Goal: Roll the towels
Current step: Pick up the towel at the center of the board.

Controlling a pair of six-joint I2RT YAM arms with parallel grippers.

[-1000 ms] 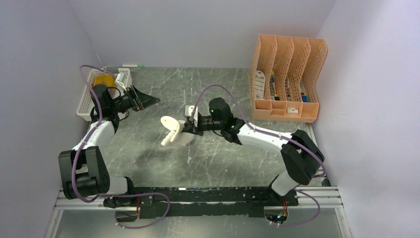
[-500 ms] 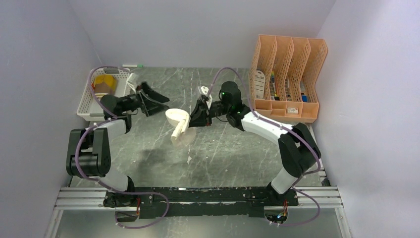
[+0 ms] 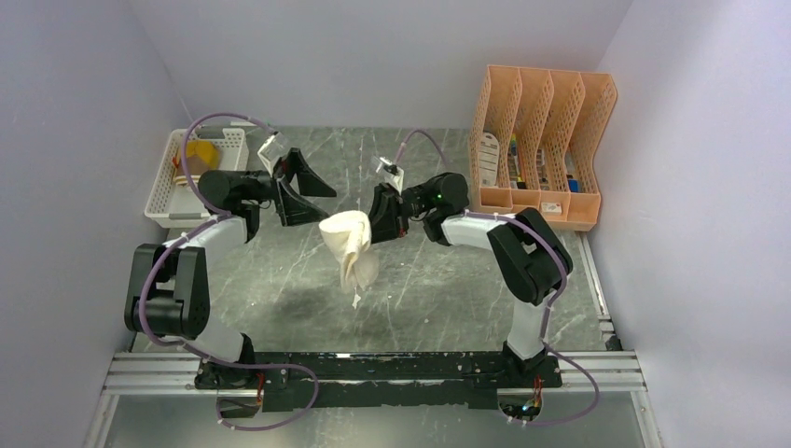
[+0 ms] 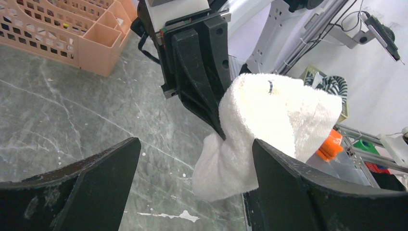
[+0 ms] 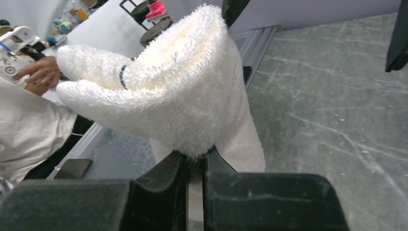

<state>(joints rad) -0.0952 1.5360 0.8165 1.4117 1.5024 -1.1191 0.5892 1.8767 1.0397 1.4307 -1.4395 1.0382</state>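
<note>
Far left, the yellow towel point(image 3: 199, 154) is sitting in the basket point(image 3: 160, 191). My left claw point(image 3: 303, 194) is hanging spread wide beside the white towel point(image 3: 351, 243), which my right claw point(image 3: 375, 220) is pinching mid-air. Next, I'm guessing, it needs laying flat.

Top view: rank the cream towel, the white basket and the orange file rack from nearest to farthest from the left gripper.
1. cream towel, just right of the open left gripper, pinched by the right gripper.
2. white basket, on the far left side.
3. orange file rack, in the far right corner.
</note>
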